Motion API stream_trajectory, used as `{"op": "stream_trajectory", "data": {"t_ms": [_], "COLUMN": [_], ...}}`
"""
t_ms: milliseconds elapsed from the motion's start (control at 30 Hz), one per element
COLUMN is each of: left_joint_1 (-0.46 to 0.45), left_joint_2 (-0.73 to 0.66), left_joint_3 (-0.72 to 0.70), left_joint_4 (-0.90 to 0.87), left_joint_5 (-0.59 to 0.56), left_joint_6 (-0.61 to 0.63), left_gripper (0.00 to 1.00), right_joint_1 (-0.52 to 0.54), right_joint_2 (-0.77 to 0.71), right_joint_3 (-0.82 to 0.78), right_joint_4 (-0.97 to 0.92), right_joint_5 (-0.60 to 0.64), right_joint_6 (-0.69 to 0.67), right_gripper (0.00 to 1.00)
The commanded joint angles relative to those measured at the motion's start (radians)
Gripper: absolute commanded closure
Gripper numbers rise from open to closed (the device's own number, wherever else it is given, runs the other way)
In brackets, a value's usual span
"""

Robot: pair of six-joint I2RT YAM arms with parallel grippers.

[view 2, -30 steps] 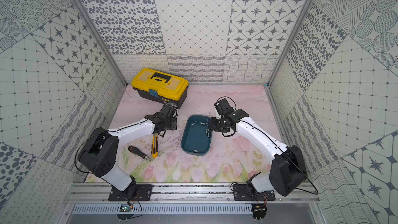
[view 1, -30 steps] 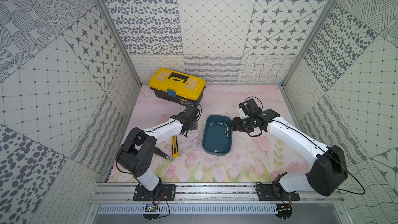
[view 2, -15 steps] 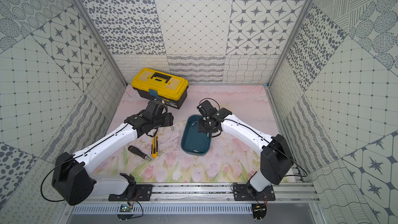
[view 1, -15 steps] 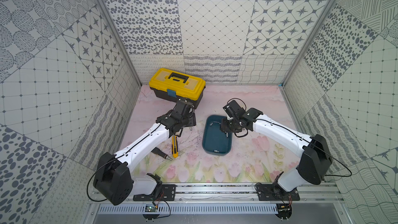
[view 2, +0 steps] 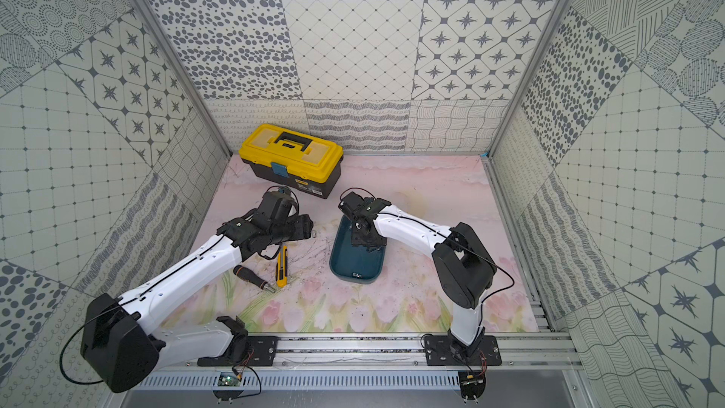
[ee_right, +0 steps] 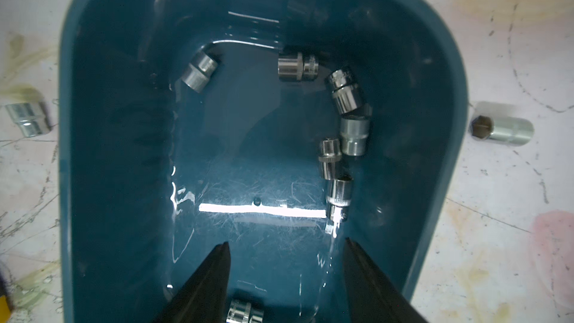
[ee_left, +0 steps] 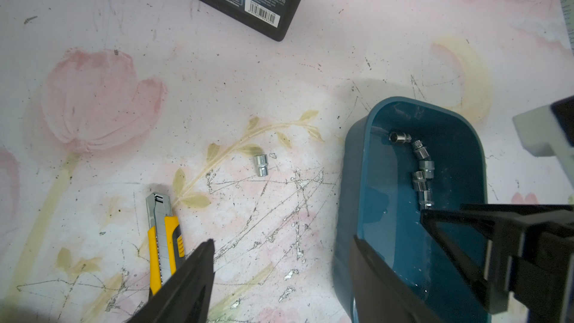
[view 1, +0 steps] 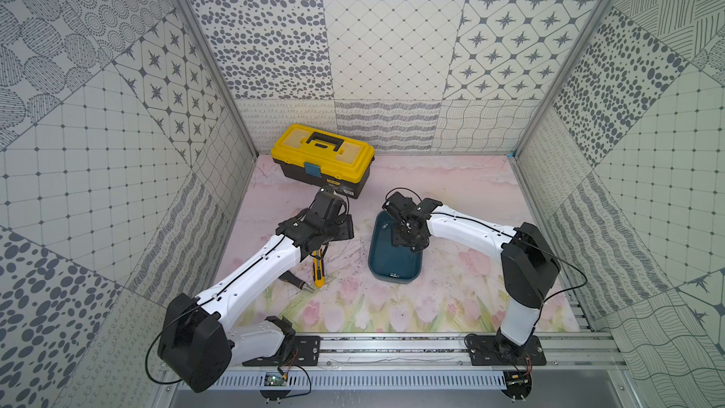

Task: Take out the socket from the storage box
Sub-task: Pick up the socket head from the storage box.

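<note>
The storage box [view 1: 394,264] [view 2: 353,264] is a dark teal bin in mid-mat. Several chrome sockets [ee_right: 346,94] [ee_left: 421,166] lie along one inner wall, and one socket [ee_right: 201,71] lies apart in a corner. My right gripper [ee_right: 286,241] [view 1: 408,239] hangs open inside the box [ee_right: 66,138]. A socket [ee_right: 243,310] rests on the floor between its fingers, not gripped. My left gripper [ee_left: 282,240] [view 1: 343,229] is open and empty over the mat beside the box [ee_left: 351,181]. A loose socket [ee_left: 260,165] [ee_right: 28,118] lies on the mat before it.
A yellow-lidded black toolbox [view 1: 323,151] [view 2: 290,151] stands at the back left. A yellow utility knife [view 1: 318,272] [ee_left: 163,237] and a dark screwdriver [view 2: 251,278] lie left of the box. Another socket [ee_right: 503,131] lies on the mat on the box's other side.
My right gripper has moved left from the box's side to over its inside and opened wider. The left arm's elbow has swung out to the front left, its gripper opening wider over the mat.
</note>
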Motion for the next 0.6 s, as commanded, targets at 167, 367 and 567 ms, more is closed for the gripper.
{"op": "stream_trajectory", "data": {"t_ms": [167,367,567], "left_joint_1": [0.005,0.005,0.004], "left_joint_2": [-0.024,-0.039,-0.033], "left_joint_3": [-0.016,-0.030,-0.025], "left_joint_4": [0.022,0.042,0.047], "left_joint_5": [0.038,0.053,0.059], "left_joint_6": [0.002,0.008,0.011], "left_gripper": [0.27,0.27,0.27], "right_joint_1": [0.001,-0.015,-0.027], "right_joint_2": [0.083,0.119,0.144], "right_joint_3": [0.036,0.046,0.060], "right_joint_4": [0.056,0.080,0.060], "right_joint_5": [0.044,0.065,0.104], "right_joint_6": [0.010,-0.012,-0.034], "right_gripper": [0.35,0.35,0.35]}}
